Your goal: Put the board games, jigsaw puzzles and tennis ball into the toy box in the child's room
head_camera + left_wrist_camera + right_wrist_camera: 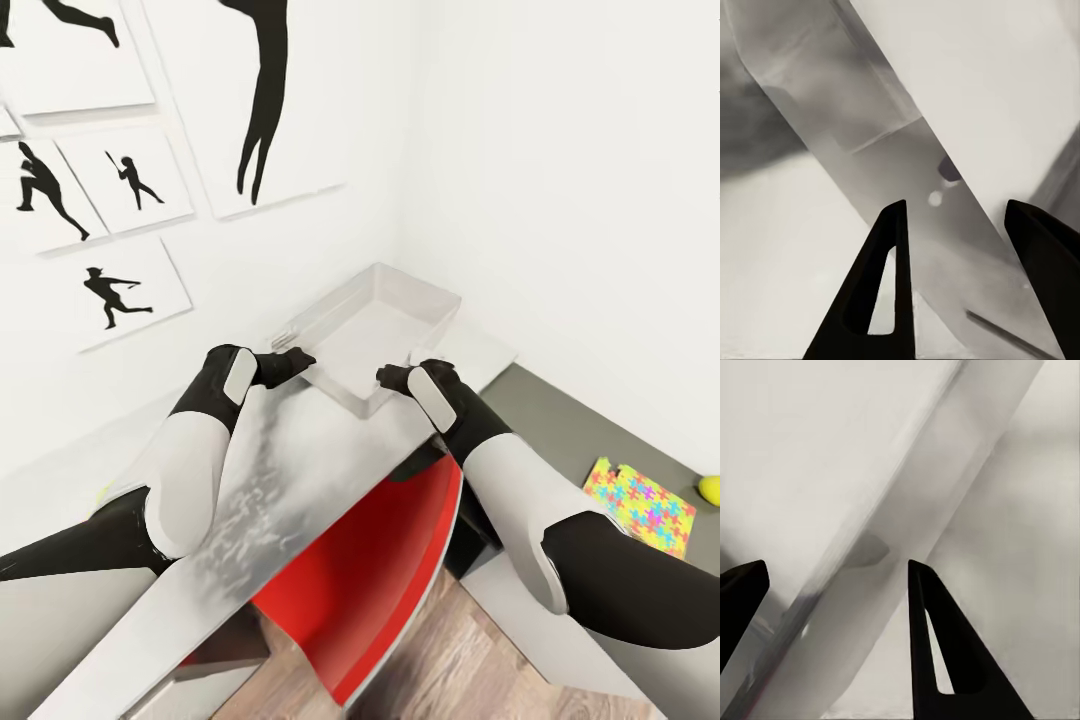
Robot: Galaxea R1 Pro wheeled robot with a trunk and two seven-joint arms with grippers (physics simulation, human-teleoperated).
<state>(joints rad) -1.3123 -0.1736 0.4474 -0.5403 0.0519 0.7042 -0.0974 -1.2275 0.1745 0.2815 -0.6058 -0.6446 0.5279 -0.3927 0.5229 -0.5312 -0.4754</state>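
A red chair (370, 570) sits nearest, tucked under the table (300, 470). At near right on the lower dark section lie a jigsaw (640, 505) and a ball (709, 489). Farther, the left gripper (300, 360) and right gripper (388, 377), both jaws spread, straddle the near rims of the toy box (385, 325) in the corner.

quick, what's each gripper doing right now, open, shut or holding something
Left gripper: open, fingers either side of the toy box rim, not clamped.
Right gripper: open, fingers straddling the toy box rim, not clamped.
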